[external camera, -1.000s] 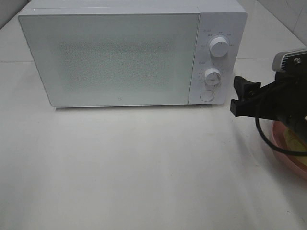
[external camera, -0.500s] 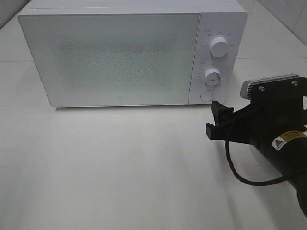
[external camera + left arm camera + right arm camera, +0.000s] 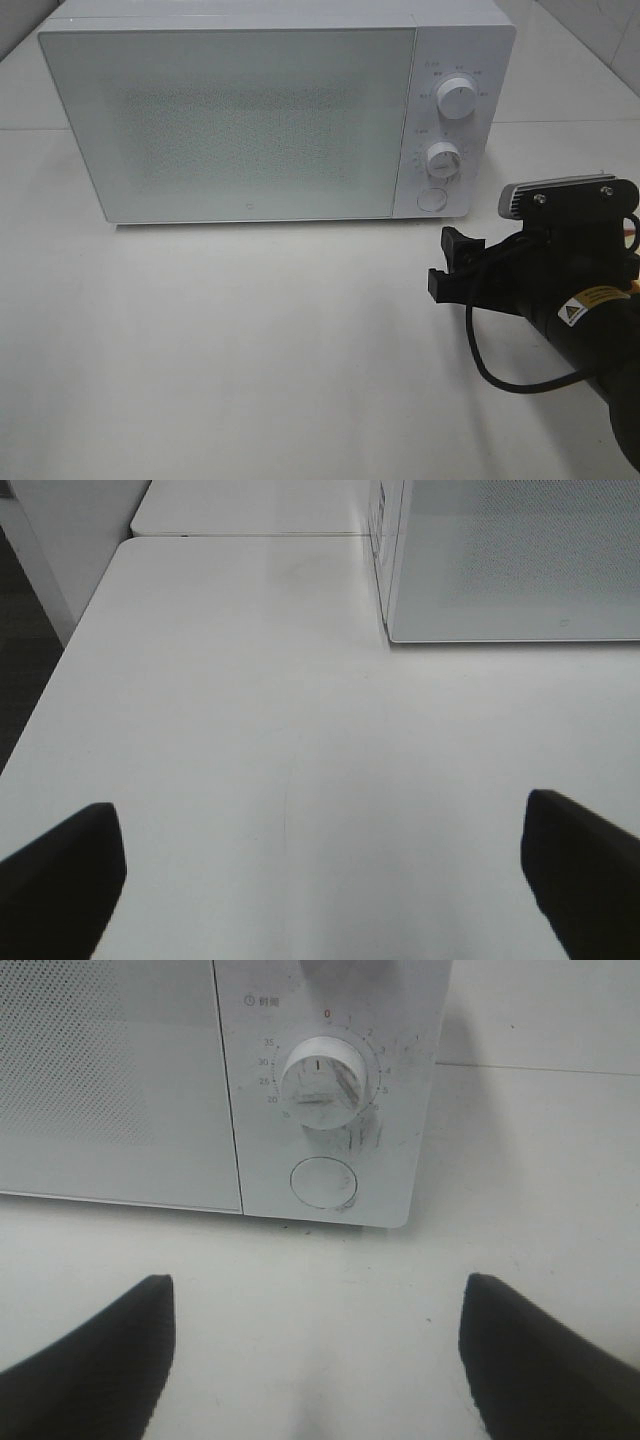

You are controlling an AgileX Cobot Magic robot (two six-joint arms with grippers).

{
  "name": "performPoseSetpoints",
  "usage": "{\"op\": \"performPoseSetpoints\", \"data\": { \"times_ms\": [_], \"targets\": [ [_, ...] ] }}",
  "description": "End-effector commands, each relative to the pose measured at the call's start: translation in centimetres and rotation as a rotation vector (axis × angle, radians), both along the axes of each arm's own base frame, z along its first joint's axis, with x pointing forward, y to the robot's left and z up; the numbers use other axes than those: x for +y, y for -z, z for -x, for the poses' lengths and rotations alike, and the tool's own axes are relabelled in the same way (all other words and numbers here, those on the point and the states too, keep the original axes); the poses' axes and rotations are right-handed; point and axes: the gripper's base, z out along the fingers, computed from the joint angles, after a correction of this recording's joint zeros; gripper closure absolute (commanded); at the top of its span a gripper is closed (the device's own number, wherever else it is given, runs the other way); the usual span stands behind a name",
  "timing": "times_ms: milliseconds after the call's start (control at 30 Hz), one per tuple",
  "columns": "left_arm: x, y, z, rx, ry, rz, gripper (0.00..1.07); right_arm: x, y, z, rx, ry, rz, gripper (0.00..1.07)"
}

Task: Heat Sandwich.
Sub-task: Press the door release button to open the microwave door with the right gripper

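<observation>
The sandwich does not show in any view. The white microwave stands at the back of the table with its door closed. My right gripper hovers open and empty in front of the microwave's lower right corner, pointing at its control panel. In the right wrist view the gripper faces the round door button under the timer dial, with a gap of bare table between. My left gripper is open and empty over the table, left of the microwave; the exterior view does not show it.
The right arm's black body and looping cable cover the table's right front corner. The table's left edge drops off beside the left gripper. A second dial sits at the top of the panel.
The right arm has swung left and toward the front, from the right edge to the spot before the control panel. It now covers the pink plate seen a second ago.
</observation>
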Motion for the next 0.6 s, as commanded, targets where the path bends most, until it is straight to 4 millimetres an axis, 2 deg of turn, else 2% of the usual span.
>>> {"op": "performPoseSetpoints", "data": {
  "times_ms": [33, 167, 267, 300, 333, 400, 467, 500, 600],
  "targets": [
    [-0.03, 0.04, 0.41, -0.031, -0.001, 0.002, 0.05, 0.02, -0.48, -0.13, -0.052, 0.018, -0.051, 0.31],
    [-0.03, 0.04, 0.41, -0.031, -0.001, 0.002, 0.05, 0.02, -0.46, -0.13, -0.037, 0.061, -0.185, 0.31],
    [-0.03, 0.04, 0.41, -0.031, -0.001, 0.002, 0.05, 0.03, -0.44, -0.12, -0.019, 0.111, -0.34, 0.31],
    [-0.03, 0.04, 0.41, -0.031, -0.001, 0.002, 0.05, 0.03, -0.36, -0.1, 0.001, 0.148, -0.447, 0.31],
    [-0.03, 0.04, 0.41, -0.031, -0.001, 0.002, 0.05, 0.03, -0.36, -0.1, 0.001, 0.148, -0.447, 0.31],
    [-0.03, 0.04, 0.41, -0.031, -0.001, 0.002, 0.05, 0.04, -0.25, -0.06, 0.025, 0.187, -0.559, 0.31],
    [-0.03, 0.04, 0.41, -0.031, -0.001, 0.002, 0.05, 0.05, -0.09, -0.04, 0.056, 0.256, -0.747, 0.31],
    [-0.03, 0.04, 0.41, -0.031, -0.001, 0.002, 0.05, 0.05, -0.09, -0.04, 0.056, 0.256, -0.747, 0.31],
    [-0.03, 0.04, 0.41, -0.031, -0.001, 0.002, 0.05, 0.05, 0.06, 0.01, 0.087, 0.317, -0.905, 0.31]
  ]
}}
